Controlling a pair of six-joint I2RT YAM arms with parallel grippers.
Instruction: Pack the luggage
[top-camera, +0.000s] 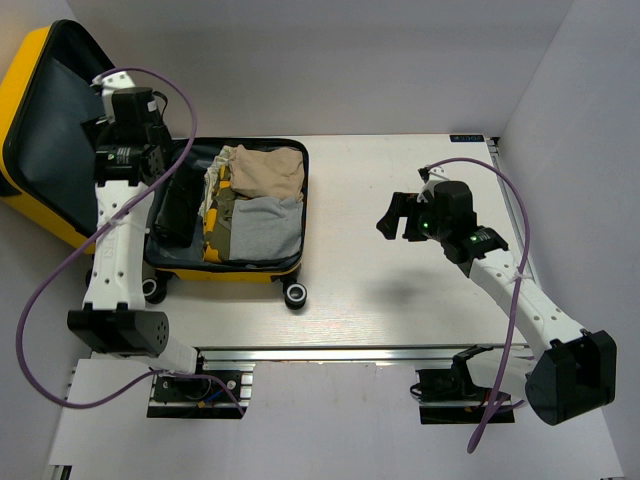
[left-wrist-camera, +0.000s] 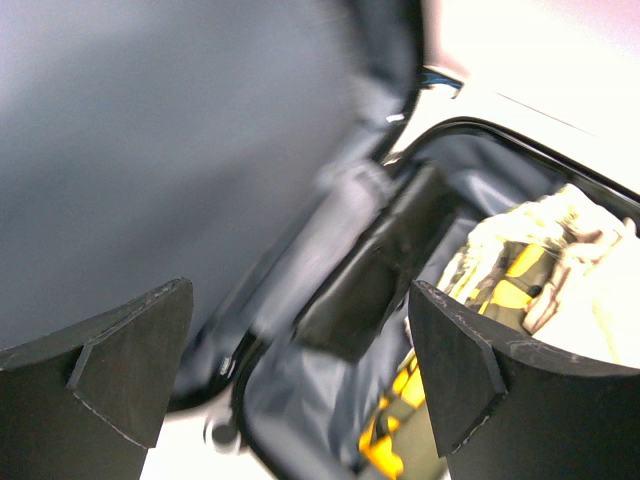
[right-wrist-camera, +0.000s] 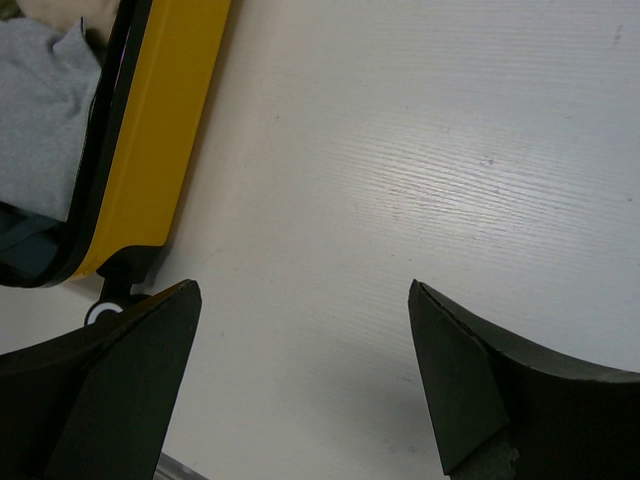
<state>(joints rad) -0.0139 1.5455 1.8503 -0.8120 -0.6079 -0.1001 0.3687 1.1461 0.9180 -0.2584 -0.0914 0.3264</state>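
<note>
The luggage (top-camera: 240, 270), a yellow hard-shell suitcase, lies open at the table's left, its dark-lined lid (top-camera: 45, 140) leaning back against the wall. Inside the base lie a tan garment (top-camera: 265, 170), a grey garment (top-camera: 265, 228) and a yellow-patterned item (top-camera: 218, 205). A flat black pouch (top-camera: 175, 212) rests along the left side near the hinge. My left gripper (left-wrist-camera: 300, 288) hangs open above the pouch (left-wrist-camera: 370, 270), with nothing between its fingers. My right gripper (top-camera: 397, 220) hovers open and empty over bare table to the right of the luggage (right-wrist-camera: 165, 130).
The suitcase's black wheels (top-camera: 296, 295) stick out toward the near edge. An aluminium rail (top-camera: 350, 352) runs along the front of the table. White walls close in the back and right sides.
</note>
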